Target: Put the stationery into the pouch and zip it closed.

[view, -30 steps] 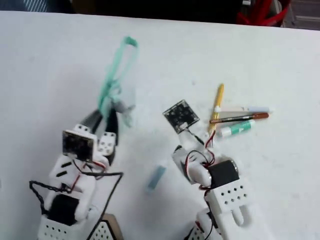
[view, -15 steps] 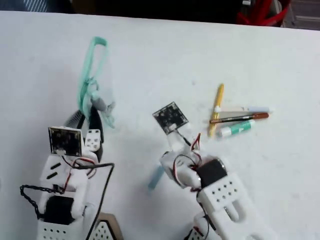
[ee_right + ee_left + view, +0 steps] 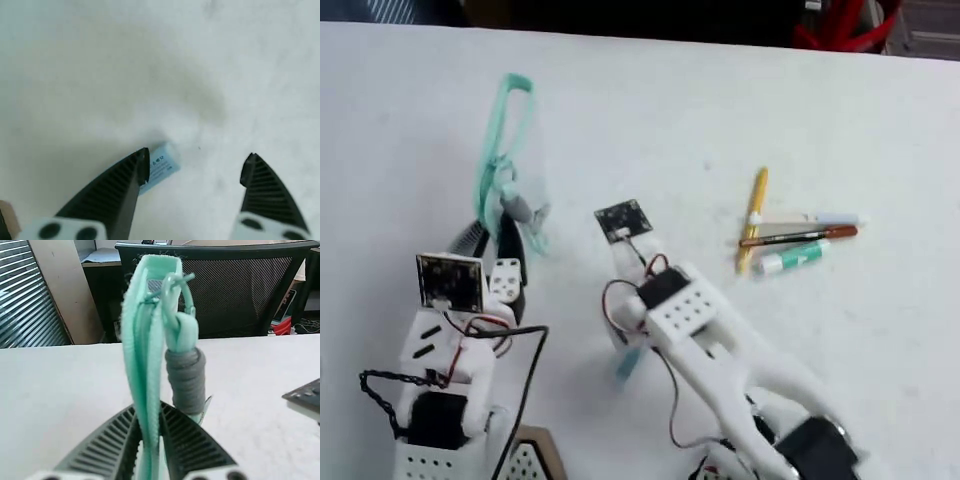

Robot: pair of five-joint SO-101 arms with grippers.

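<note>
Left gripper [image 3: 149,416] is clamped tight on the mint-green fabric zip pouch [image 3: 142,340], which stands edge-on between its fingers at the left of the white table [image 3: 740,100]. Right gripper [image 3: 195,167] is spread wide and holds nothing. It hangs over a small light-blue rectangular eraser [image 3: 161,167] lying on the table near one fingertip. A cluster of yellow, brown, white and green pens [image 3: 800,237] lies well apart to the right.
</note>
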